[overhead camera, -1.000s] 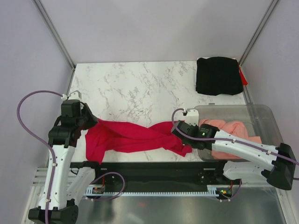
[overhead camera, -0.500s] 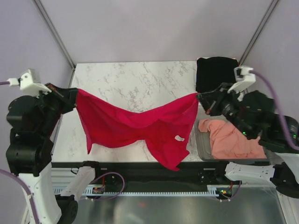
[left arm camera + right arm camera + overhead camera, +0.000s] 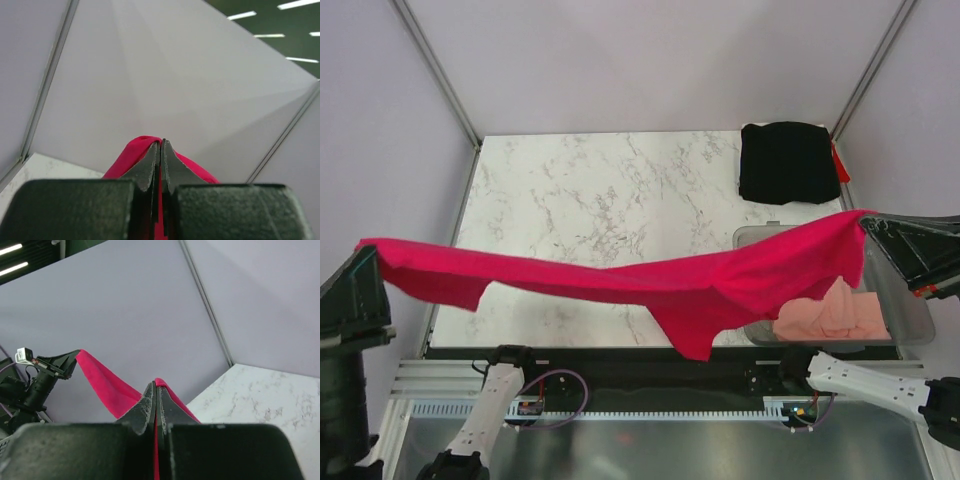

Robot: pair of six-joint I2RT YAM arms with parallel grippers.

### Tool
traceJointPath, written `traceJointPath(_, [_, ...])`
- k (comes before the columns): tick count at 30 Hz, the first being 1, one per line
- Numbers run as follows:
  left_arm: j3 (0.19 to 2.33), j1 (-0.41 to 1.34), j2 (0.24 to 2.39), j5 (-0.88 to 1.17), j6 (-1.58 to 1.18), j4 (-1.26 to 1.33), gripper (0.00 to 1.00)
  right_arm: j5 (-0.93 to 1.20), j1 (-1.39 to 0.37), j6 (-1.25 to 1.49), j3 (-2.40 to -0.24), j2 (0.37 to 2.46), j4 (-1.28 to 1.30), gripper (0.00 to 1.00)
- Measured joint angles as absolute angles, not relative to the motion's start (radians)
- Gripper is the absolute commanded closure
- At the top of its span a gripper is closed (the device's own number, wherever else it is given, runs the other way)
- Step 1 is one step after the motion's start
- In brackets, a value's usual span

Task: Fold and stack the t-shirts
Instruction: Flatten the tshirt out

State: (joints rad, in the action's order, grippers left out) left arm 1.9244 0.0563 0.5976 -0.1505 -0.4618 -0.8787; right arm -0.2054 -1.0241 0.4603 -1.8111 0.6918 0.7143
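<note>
Crimson red cloth t-shirt [image 3: 620, 280] is up in the air, stretched wide in a long band between both hands over the near part of the white marble-patterned surface [image 3: 580, 190]. It sags a bit in the middle, and one loose flap hangs down past the near edge. The left hand [image 3: 368, 258] is clenched on the shirt's left end, out past the surface's left side; in the left wrist view the jaws are pressed together with red cloth bunched around the tips [image 3: 161, 150]. The right hand [image 3: 868, 222] is clenched on the right end, and its wrist view shows the same thing [image 3: 156, 390] (cloth pinched between the jaws, the band running off to the other arm). The right end of the red shirt passes over the clear plastic bin [image 3: 752, 236], which sits at the surface's near right. A salmon-pink cloth t-shirt [image 3: 830, 315] lies crumpled inside the bin, partly hidden by the red band. A black cloth t-shirt [image 3: 788, 162], folded to a rough rectangle, lies flat at the far right corner of the surface, well apart from the hands.
</note>
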Motion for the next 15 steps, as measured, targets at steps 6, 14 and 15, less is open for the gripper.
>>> traceJointPath(6, [1.940, 0.084, 0.567, -0.176, -0.423, -0.763, 0.98, -0.149, -0.928, 0.409, -1.912, 0.748, 0.669, 1.00])
traceJointPath(14, [2.045, 0.137, 0.888, -0.252, -0.402, -0.779, 0.98, -0.614, -0.910, 0.309, -2.266, 1.197, 0.649, 1.00])
traceJointPath(15, [2.074, 0.136, 0.977, -0.272, -0.399, -0.780, 0.98, -0.661, -0.897, 0.302, -2.323, 1.282, 0.660, 1.00])
